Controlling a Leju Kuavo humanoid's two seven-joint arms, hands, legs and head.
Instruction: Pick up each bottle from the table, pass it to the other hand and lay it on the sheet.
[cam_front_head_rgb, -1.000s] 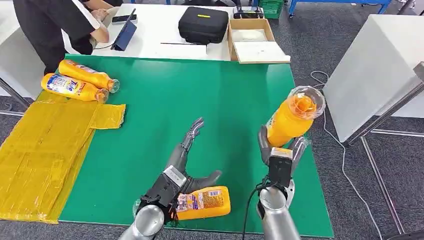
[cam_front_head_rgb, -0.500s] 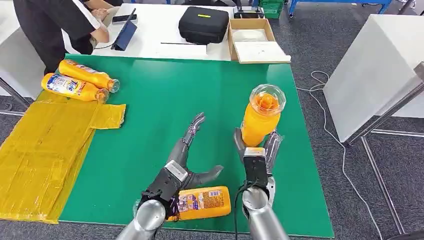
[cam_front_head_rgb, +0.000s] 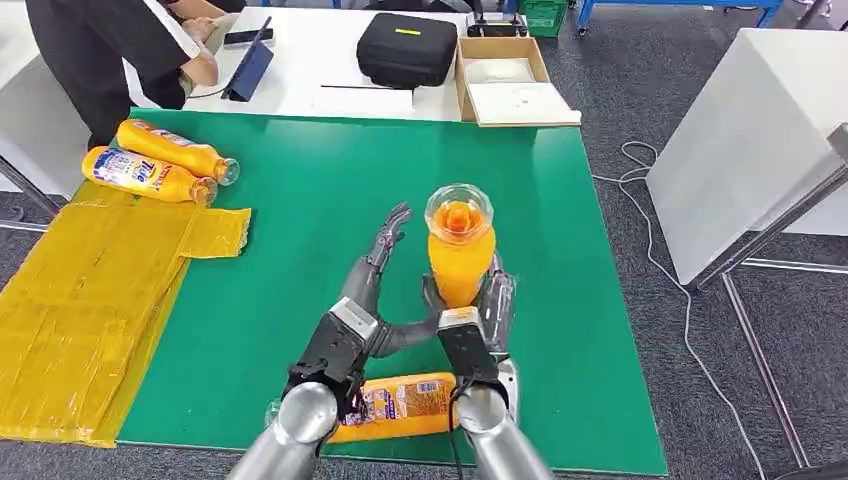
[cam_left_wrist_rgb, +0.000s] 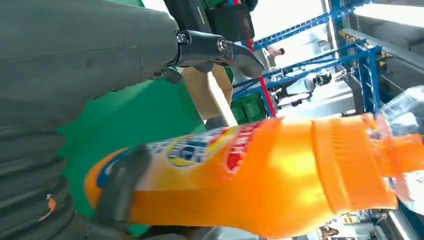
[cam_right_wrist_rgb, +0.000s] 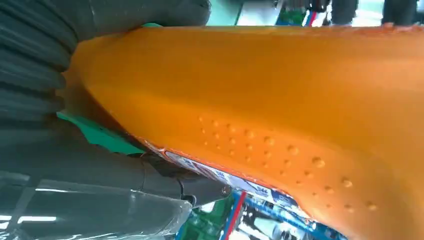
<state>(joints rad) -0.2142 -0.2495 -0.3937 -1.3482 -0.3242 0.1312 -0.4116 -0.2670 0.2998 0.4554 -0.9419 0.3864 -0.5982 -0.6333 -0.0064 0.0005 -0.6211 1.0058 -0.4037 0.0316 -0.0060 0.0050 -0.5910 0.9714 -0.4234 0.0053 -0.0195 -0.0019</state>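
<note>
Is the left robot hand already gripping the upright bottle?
No, the left robot hand is spread open beside the bottle the right robot hand grips.

A lab or workshop: green-topped table (cam_front_head_rgb: 300, 160), blue metal racking (cam_left_wrist_rgb: 360, 55), grey carpet floor (cam_front_head_rgb: 640, 90), equipment case (cam_front_head_rgb: 407, 48).

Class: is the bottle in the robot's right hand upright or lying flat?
Upright: the bottle stands cap-up in the right hand.
</note>
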